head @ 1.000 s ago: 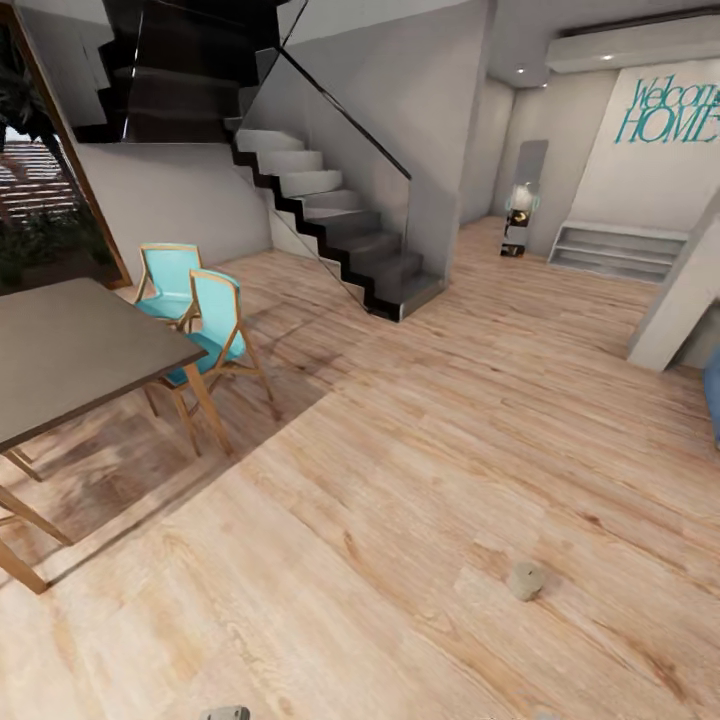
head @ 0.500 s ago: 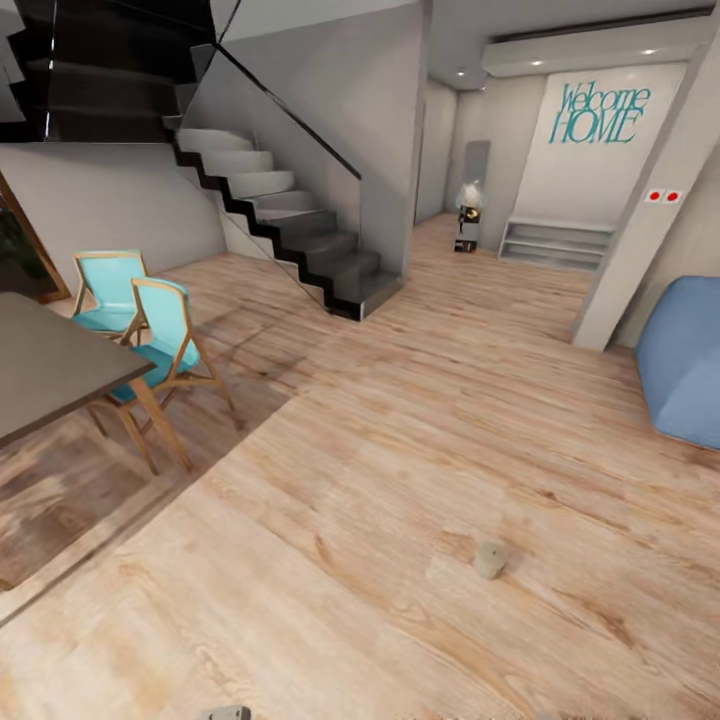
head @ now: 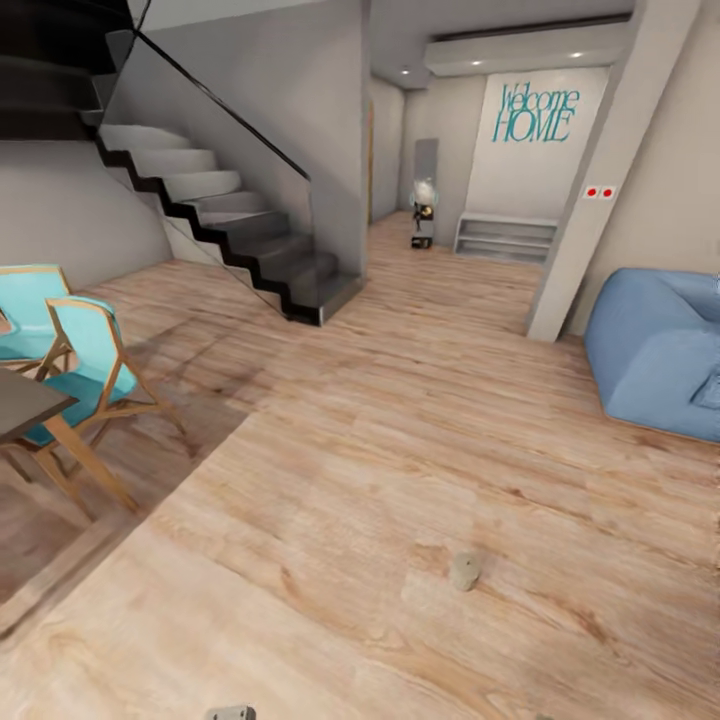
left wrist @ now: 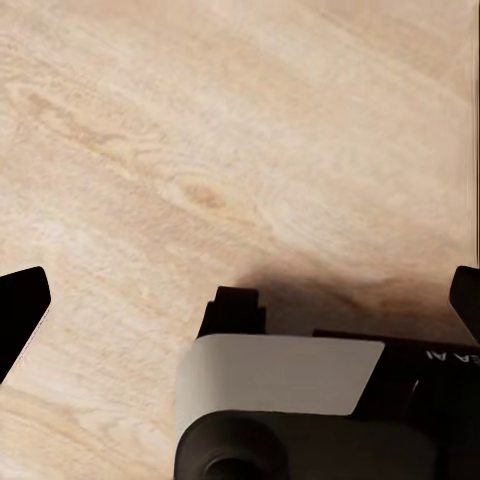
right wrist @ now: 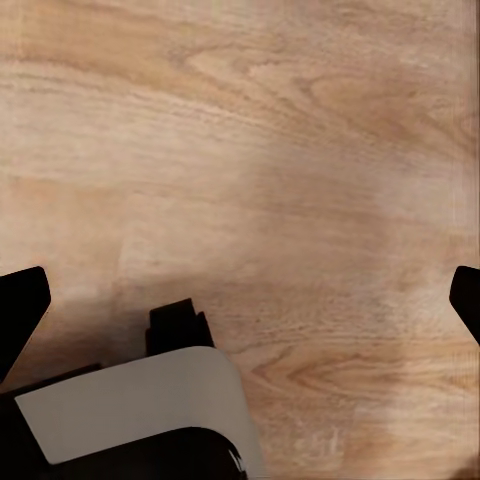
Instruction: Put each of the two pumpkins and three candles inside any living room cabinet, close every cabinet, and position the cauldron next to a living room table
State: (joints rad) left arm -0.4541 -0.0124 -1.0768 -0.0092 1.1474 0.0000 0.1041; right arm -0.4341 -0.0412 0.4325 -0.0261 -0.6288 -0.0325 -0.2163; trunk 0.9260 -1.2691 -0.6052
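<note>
No pumpkin, cabinet or cauldron is in view. A small beige stub lies on the wood floor ahead of me; I cannot tell whether it is a candle. At the left edge, the corner of a grey-topped table with wooden legs pokes in. In the left wrist view my left gripper hangs over bare floorboards, its dark fingertips wide apart with nothing between them. My right gripper is likewise open and empty above the floor.
Two turquoise chairs stand by the table. A dark staircase rises at the back left. A blue sofa sits at the right beside a pale pillar. A low grey shelf stands under the "Welcome HOME" wall.
The camera has swung to the right: table, chairs and stairs slid left in the picture, and the blue sofa has come further into view. The grippers look unchanged.
</note>
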